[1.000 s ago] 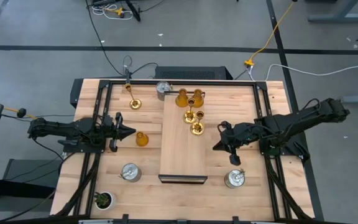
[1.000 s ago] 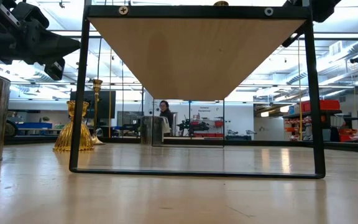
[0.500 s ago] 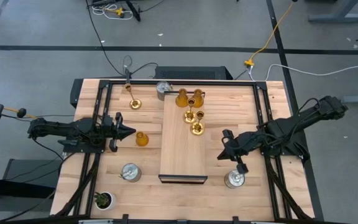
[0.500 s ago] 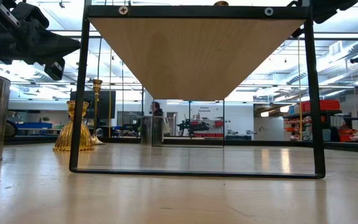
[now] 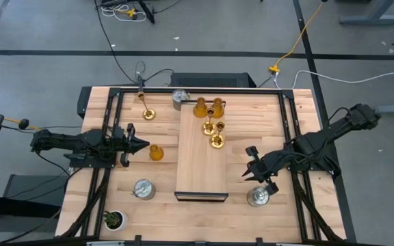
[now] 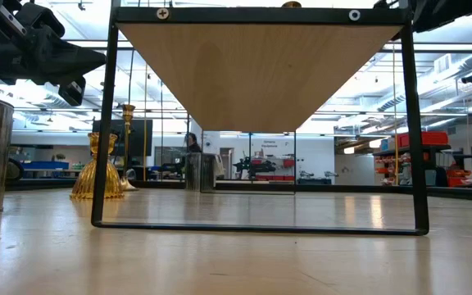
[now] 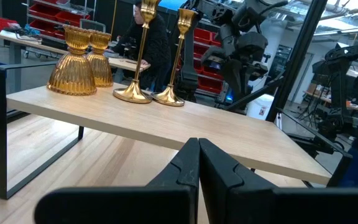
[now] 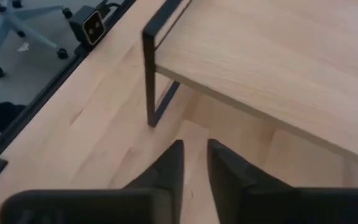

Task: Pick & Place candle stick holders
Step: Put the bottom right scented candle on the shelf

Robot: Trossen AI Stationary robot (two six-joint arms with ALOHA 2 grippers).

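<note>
Holders are spread over the table (image 5: 289,220) and the shelf (image 5: 200,171), and neither arm has one. The table is pale wood with black rails along its sides. The shelf, a long wooden board on a thin black frame, stands in the middle of it.

The left arm lies low across the left side of the table. The left gripper (image 5: 144,144) is clenched with nothing in it, its tip just beside an amber holder (image 5: 156,152) on the table, pointing toward the shelf. The right arm reaches in from the right edge. The right gripper (image 5: 250,173) hangs beside the shelf's near right corner, its fingers (image 8: 169,168) parted by a narrow gap and grasping nothing. A silver holder (image 5: 257,197) stands on the table close by it, toward the near edge.

Two more silver holders are on the table: one (image 5: 143,189) left of the shelf's near end and one (image 5: 180,98) at the far rail by the shelf's far left corner. At the shelf's far end stand two amber holders (image 5: 200,107) side by side, with two gold holders (image 5: 217,141) just nearer than them. A third gold holder (image 5: 147,113) stands on the table to the far left of the shelf.

A small plant (image 5: 113,219) sits at the near left corner.
</note>
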